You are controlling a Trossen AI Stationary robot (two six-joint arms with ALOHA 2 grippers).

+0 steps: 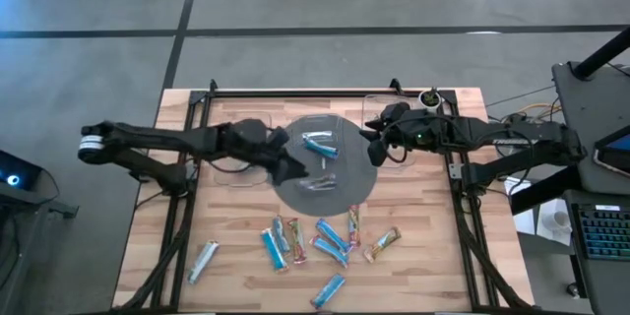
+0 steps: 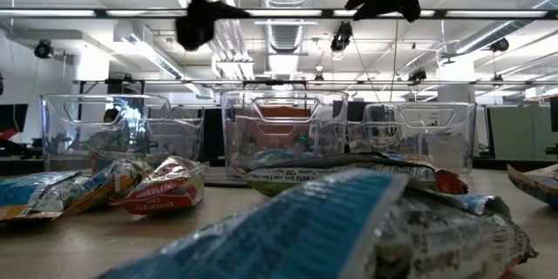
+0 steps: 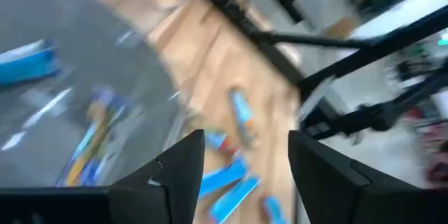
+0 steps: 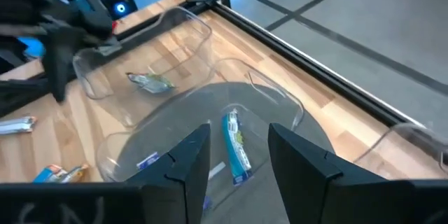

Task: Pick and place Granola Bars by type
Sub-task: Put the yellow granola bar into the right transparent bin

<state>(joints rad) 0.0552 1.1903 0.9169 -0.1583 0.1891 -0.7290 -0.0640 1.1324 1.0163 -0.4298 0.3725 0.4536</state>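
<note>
The left gripper [image 1: 293,167] was seen over the left rim of the grey plate [image 1: 359,192], its fingers [image 3: 183,164] spread apart and nothing between them. Below it, inside a clear tray [image 4: 203,126], a silvery bar [image 1: 321,183] was lying, and a blue bar [image 1: 319,144] lay nearer the table's [image 1: 433,256] far edge. The loose bars [image 1: 330,239] were scattered near the front edge, one blue bar [image 1: 203,261] apart toward the front left corner. The right gripper [image 1: 377,146] was held at the plate's right rim, its fingers [image 4: 187,155] parted and empty.

The step was judged to be a release just finished. To do it well, the left gripper should be lifted straight up before it is turned toward the front pile, so the tray is not knocked. One bar should be chosen by wrapper colour and gripped across its short side.
</note>
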